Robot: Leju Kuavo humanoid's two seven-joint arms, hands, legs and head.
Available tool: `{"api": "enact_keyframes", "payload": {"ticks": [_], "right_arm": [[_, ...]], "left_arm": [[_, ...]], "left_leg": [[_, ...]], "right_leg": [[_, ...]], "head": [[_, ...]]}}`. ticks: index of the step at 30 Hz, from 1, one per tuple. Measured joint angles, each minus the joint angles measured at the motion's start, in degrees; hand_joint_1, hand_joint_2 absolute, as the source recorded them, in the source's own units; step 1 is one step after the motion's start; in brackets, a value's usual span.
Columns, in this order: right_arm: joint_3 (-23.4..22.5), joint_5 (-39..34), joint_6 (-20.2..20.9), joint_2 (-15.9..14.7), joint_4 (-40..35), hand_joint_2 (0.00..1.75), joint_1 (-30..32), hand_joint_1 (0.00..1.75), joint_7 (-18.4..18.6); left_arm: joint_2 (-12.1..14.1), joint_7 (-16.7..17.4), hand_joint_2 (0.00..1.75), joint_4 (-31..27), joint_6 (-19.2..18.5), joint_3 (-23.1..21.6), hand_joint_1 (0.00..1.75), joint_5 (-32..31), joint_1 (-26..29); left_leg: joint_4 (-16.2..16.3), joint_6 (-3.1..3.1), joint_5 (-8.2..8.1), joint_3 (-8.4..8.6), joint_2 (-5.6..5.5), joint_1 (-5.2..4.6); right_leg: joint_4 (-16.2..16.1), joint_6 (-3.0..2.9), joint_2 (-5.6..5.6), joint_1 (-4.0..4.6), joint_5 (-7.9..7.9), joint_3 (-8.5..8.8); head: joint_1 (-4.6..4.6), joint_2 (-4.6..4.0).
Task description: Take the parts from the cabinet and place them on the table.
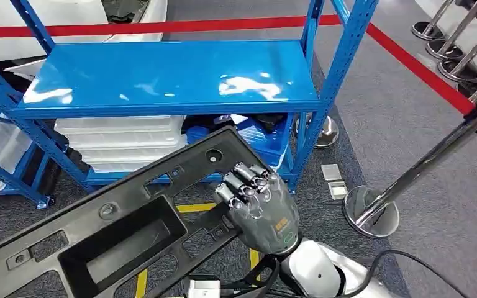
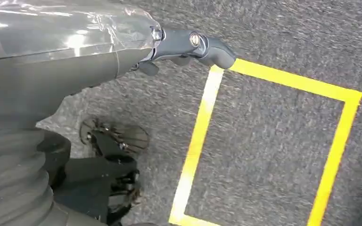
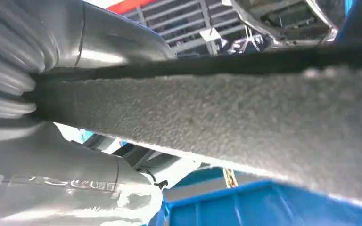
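A long black plastic panel (image 1: 118, 230) with several cut-outs slants from the lower left up toward the blue rack in the head view. My right hand (image 1: 259, 202) grips its upper right end, fingers curled over the top face. In the right wrist view the panel's textured edge (image 3: 245, 113) runs across the picture, clamped in my right hand (image 3: 89, 169). My left hand (image 2: 52, 61) hangs over the carpet with one dark finger (image 2: 193, 44) stretched out and nothing in it.
The blue rack's top shelf (image 1: 168, 74) is bare. White bins (image 1: 124, 139) and a blue bin (image 1: 264, 139) sit on the lower shelf. A chrome stanchion (image 1: 369, 211) with a red belt (image 1: 422, 68) stands on the right. Yellow tape (image 2: 202, 132) marks the carpet.
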Motion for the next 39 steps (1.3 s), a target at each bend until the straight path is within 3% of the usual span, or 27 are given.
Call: {"api": "enact_keyframes", "payload": {"ticks": [1,2,4,6,9,10,11,12,14,15,17,19,20,21,22,24,25,27,29,30,31,32,34,35,36,37,39], "right_arm": [[0.00,-0.47,-0.06,0.00,0.11,1.75,0.10,1.75,0.00],[0.00,-0.91,-0.11,0.00,0.19,1.75,0.11,1.75,0.00],[-0.02,-1.66,-0.18,0.00,0.24,1.75,0.10,1.75,0.04],[-0.06,-2.31,-0.28,0.02,0.24,1.75,0.03,1.75,0.20],[-0.11,-3.82,-0.22,0.04,0.59,1.75,0.07,1.75,0.81],[-0.13,-4.42,-0.22,0.07,0.74,1.75,0.05,1.75,1.01],[-0.22,-5.22,-0.26,0.13,0.85,1.75,0.05,1.75,1.03],[-0.31,-6.17,-0.37,0.15,0.87,1.75,0.05,1.75,1.03],[-0.52,-8.41,-0.96,0.28,1.09,1.75,0.13,1.75,1.01],[-0.72,-9.51,-1.38,0.31,1.18,1.75,0.31,1.75,0.94],[-1.07,-10.68,-1.88,0.31,1.38,1.75,0.61,1.75,0.83],[-1.36,-11.15,-2.01,0.31,1.46,1.75,0.68,1.75,0.76],[-1.55,-11.28,-2.08,0.33,1.49,1.75,0.68,1.75,0.63],[-1.75,-11.25,-2.40,0.33,1.53,1.75,0.67,1.75,0.51],[-1.95,-11.17,-2.73,0.39,1.57,1.75,0.75,1.75,0.31],[-2.30,-11.21,-3.19,0.46,1.64,1.75,0.81,1.75,0.22],[-2.47,-11.32,-3.28,0.46,1.64,1.75,0.81,1.75,0.22],[-2.82,-11.74,-3.43,0.46,1.73,1.75,0.91,1.75,0.22],[-2.93,-12.00,-3.56,0.46,1.86,1.75,1.05,1.75,0.22],[-2.97,-12.06,-3.56,0.46,2.05,1.75,1.16,1.75,0.24],[-3.04,-12.13,-3.54,0.48,2.21,1.75,1.26,1.75,0.26],[-3.10,-12.13,-3.54,0.48,2.38,1.75,1.28,1.75,0.26],[-3.28,-12.33,-3.52,0.48,2.58,1.75,1.24,1.75,0.31],[-3.30,-12.41,-3.50,0.48,2.60,1.75,1.19,1.75,0.35],[-3.32,-12.57,-3.48,0.50,2.69,1.75,1.17,1.75,0.37],[-3.34,-12.68,-3.50,0.52,2.73,1.75,1.19,1.75,0.39],[-3.34,-12.83,-3.47,0.52,2.93,1.75,1.24,1.75,0.48]], "left_arm": [[0.00,0.00,1.75,0.00,0.00,0.02,0.00,-0.06,0.00],[0.00,0.00,1.75,0.00,0.00,0.02,0.00,-0.09,0.00],[0.00,0.00,1.75,0.00,0.00,0.07,0.00,-0.11,-0.01],[0.00,0.00,1.75,0.00,0.00,0.17,0.00,-0.15,-0.03],[0.00,0.00,1.75,0.00,0.00,0.76,0.00,-0.31,0.03],[0.00,0.00,1.75,0.00,0.00,0.98,0.00,-0.44,0.04],[0.00,0.00,1.75,0.00,0.00,1.09,0.00,-0.61,0.05],[0.00,0.00,1.75,0.00,0.00,1.16,0.00,-0.77,0.05],[0.00,0.00,1.75,0.00,-0.02,1.42,0.00,-0.94,0.05],[0.00,0.00,1.75,0.00,-0.02,1.49,0.00,-1.11,0.07],[0.00,0.00,1.75,0.00,-0.02,1.57,0.00,-1.38,0.07],[0.00,0.00,1.75,0.00,-0.02,1.64,0.00,-1.49,-0.01],[0.00,0.00,1.75,0.00,-0.02,1.75,0.00,-1.57,-0.06],[0.00,0.00,1.75,0.00,-0.02,1.90,0.00,-1.79,-0.10],[0.00,0.00,1.75,0.00,-0.02,1.99,0.00,-1.92,-0.05],[0.00,0.00,1.75,0.00,-0.02,2.14,0.00,-1.94,-0.04],[0.00,0.00,1.75,0.00,-0.02,2.23,0.00,-1.99,-0.05],[-0.02,0.00,1.75,0.00,-0.02,2.40,0.00,-2.05,-0.13],[-0.02,0.00,1.75,0.00,-0.02,2.47,0.00,-2.10,-0.05],[-0.02,0.00,1.75,0.00,-0.02,2.49,0.00,-2.10,-0.03],[-0.02,0.00,1.75,0.00,-0.02,2.54,0.00,-2.10,-0.01],[-0.02,0.00,1.75,0.00,-0.02,2.60,0.00,-2.10,-0.01],[-0.07,0.00,1.75,0.00,-0.02,2.69,0.00,-2.19,-0.02],[-0.07,0.00,1.75,0.00,-0.02,2.80,0.00,-2.30,-0.04],[-0.07,0.00,1.75,0.00,-0.02,2.84,0.00,-2.40,-0.08],[-0.07,0.00,1.75,0.00,-0.02,2.89,0.00,-2.45,-0.08],[-0.07,0.00,1.75,0.00,-0.02,2.95,0.00,-2.45,0.01]], "left_leg": [[0.28,-0.07,0.32,-0.73,0.01,-0.03],[0.68,-0.16,0.58,-1.49,0.01,-0.03],[1.53,-0.43,0.86,-2.65,-0.01,-0.02],[2.48,-1.00,1.17,-3.35,0.00,-0.28],[2.46,-2.25,2.43,-3.74,-0.05,-0.14],[2.97,-2.64,1.70,-4.02,-0.31,-0.05],[4.29,-3.11,-0.05,-4.63,-0.42,0.01],[7.46,-3.34,-2.94,-5.79,-0.42,0.07],[15.68,-3.76,-7.79,-8.34,-0.41,0.30],[18.71,-3.92,-8.42,-8.94,-0.41,0.41],[16.95,-3.83,-5.85,-6.60,-0.41,0.52],[7.32,-3.45,-2.07,-0.38,-0.45,0.55],[2.91,-3.02,-2.02,2.08,-0.59,0.53],[1.36,-2.71,-2.31,2.86,-0.76,0.26],[1.13,-2.46,-2.14,2.45,-0.73,0.17],[0.98,-2.19,-2.12,2.18,-0.71,0.02],[0.22,-1.43,-1.64,2.02,-0.62,0.60],[0.05,-0.51,-0.89,1.46,-0.34,0.62],[0.40,-0.02,-0.38,0.39,-0.23,0.40],[0.64,-0.03,-0.16,-0.18,-0.21,0.33],[0.88,-0.06,0.02,-0.65,-0.20,0.31],[1.17,-0.19,0.15,-1.09,-0.21,0.34],[1.92,-0.42,0.27,-1.71,-0.23,0.51],[2.36,-0.55,0.25,-2.01,-0.23,0.51],[2.83,-1.03,0.34,-2.59,-0.26,0.07],[2.97,-1.44,0.71,-2.97,-0.31,0.04],[2.79,-2.13,1.24,-3.17,-0.28,0.10]], "right_leg": [[0.12,-0.02,0.00,0.00,1.43,0.86],[-2.15,-0.14,0.00,0.00,3.61,3.04],[-10.23,-0.42,-0.01,-0.01,6.74,8.77],[-17.63,-0.95,0.07,0.47,4.69,12.72],[-17.57,-1.91,0.21,0.72,5.13,11.89],[-18.02,-2.62,-0.06,0.07,5.74,11.64],[-18.02,-3.01,-0.08,0.13,6.12,11.20],[-18.00,-3.54,-0.15,0.15,6.46,10.72],[-17.95,-3.90,-0.27,0.30,7.16,9.74],[-17.89,-3.90,-0.30,0.35,7.52,9.21],[-17.68,-3.73,-0.32,0.35,8.07,8.35],[-17.42,-3.44,-0.25,0.32,8.37,7.89],[-17.29,-3.30,-0.26,0.32,8.46,7.74],[-17.11,-3.02,-0.26,0.62,8.58,7.44],[-17.11,-2.35,-0.31,0.53,9.06,7.28],[-17.17,-1.67,-0.31,0.44,9.53,7.01],[-16.97,-1.37,-0.29,0.67,9.24,6.75],[-13.32,-1.17,-0.07,0.51,5.47,5.32],[-4.10,-0.94,0.03,0.44,0.32,1.81],[-0.59,-0.77,0.03,0.43,-0.90,0.66],[0.08,-0.70,0.02,0.40,-0.66,0.83],[-1.90,-0.64,0.02,0.36,0.77,2.40],[-11.27,-0.69,0.00,0.20,5.13,8.09],[-15.70,-0.72,0.00,0.07,5.76,10.22],[-16.63,-0.76,0.06,0.52,5.27,10.29],[-16.41,-1.42,0.24,0.41,5.65,9.80],[-16.16,-1.96,0.33,0.63,6.01,9.33]], "head": [[0.05,0.00],[0.11,0.00],[0.26,0.00],[0.40,0.00],[0.33,0.00],[0.35,0.00],[0.11,0.00],[-0.40,0.00],[-0.63,0.00],[-0.70,0.00],[-0.72,0.00],[-0.83,0.00],[-0.87,0.00],[-0.90,0.00],[-0.87,0.00],[-0.90,0.00],[-0.85,0.00],[-0.52,0.00],[-0.04,0.00],[0.00,0.00],[0.02,0.00],[0.04,0.00],[0.22,0.00],[0.33,0.00],[0.46,0.00],[0.46,0.00],[0.11,0.00]]}}
